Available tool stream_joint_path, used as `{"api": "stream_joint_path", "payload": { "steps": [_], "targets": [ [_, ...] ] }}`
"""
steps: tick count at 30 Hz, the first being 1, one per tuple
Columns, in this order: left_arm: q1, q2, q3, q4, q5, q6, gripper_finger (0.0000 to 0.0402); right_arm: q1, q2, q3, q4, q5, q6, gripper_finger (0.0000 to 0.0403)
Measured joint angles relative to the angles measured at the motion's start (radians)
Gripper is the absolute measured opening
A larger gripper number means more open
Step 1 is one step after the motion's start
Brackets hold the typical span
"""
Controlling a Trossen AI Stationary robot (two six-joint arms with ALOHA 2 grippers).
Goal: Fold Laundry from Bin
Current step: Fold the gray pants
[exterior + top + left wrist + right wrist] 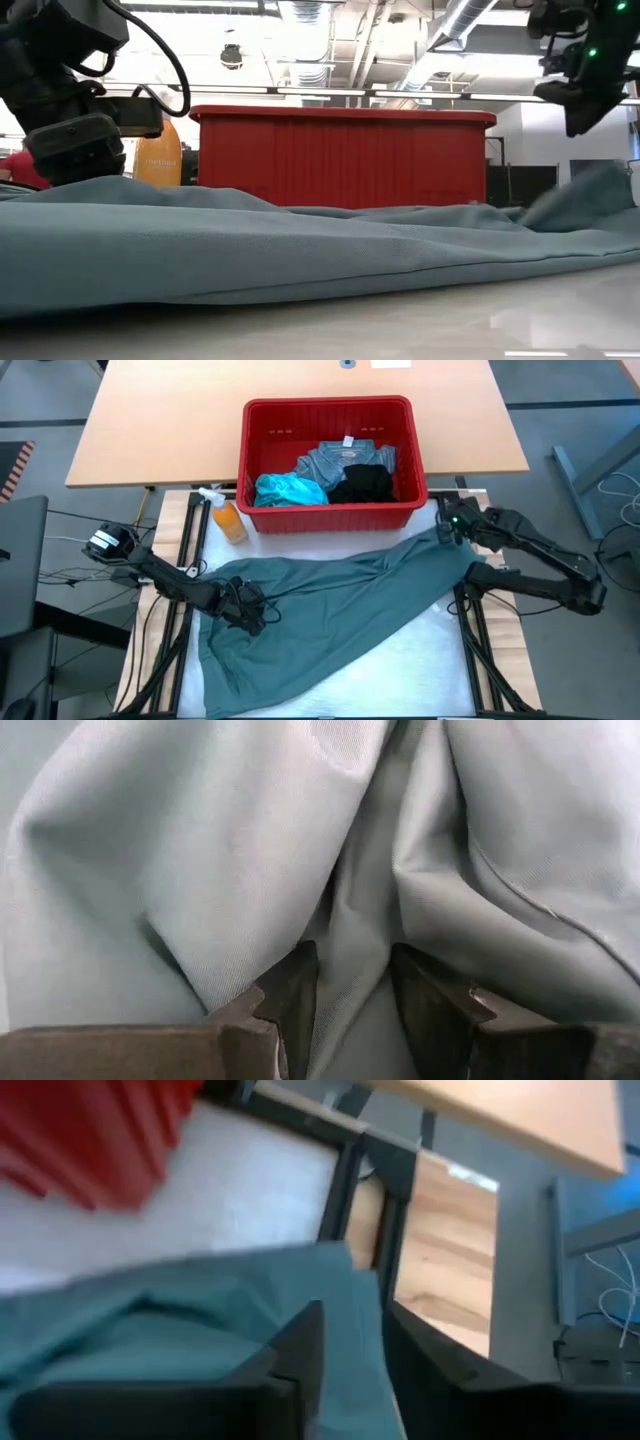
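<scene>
The grey-green garment (340,615) lies spread aslant on the table, from the near left to the far right. My left gripper (250,610) is part open over its left part, low on the cloth (352,1005). My right gripper (450,530) is open above its far right end (352,1370), raised above the table in the low view (582,115). The red bin (330,510) stands at the far middle and holds the turquoise (288,490), blue-grey (345,460) and black (362,482) garments. My left gripper has a raised fold of the grey-green garment (350,950) loose between its two parted fingers (290,995). It comes from the table's left side, low over the cloth. The garment around the fold lies on the table in slack creases. My right gripper is open above the garment's far right end (345,1295), with nothing between its two fingers (300,1350). The end is lifted a little; the rest slopes down onto the table (590,200).
An orange spray bottle (228,520) stands by the bin's near left corner. A wooden table (150,420) lies beyond the bin. Dark frame rails (480,640) run along both sides of the white work surface (430,670).
</scene>
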Motion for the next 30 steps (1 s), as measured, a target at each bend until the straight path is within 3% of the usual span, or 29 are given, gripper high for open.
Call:
{"api": "stream_joint_path", "payload": {
  "steps": [8,15,22,30],
  "targets": [
    [-0.003,0.0,0.0,0.001,0.004,-0.02,0.0125,0.0,0.021,-0.004,0.05,-0.046,-0.007,0.0205],
    [-0.003,0.0,0.0,0.002,-0.012,-0.01,0.0125,-0.032,0.096,-0.059,0.156,-0.104,-0.018,0.0198],
    [-0.01,0.0,0.001,0.002,-0.014,0.0,0.0125,0.043,0.296,-0.087,0.269,-0.283,-0.151,0.0185],
    [-0.011,0.0,0.001,0.002,-0.023,0.012,0.0125,0.062,0.511,-0.085,0.275,-0.282,-0.16,0.0187]
  ]
}}
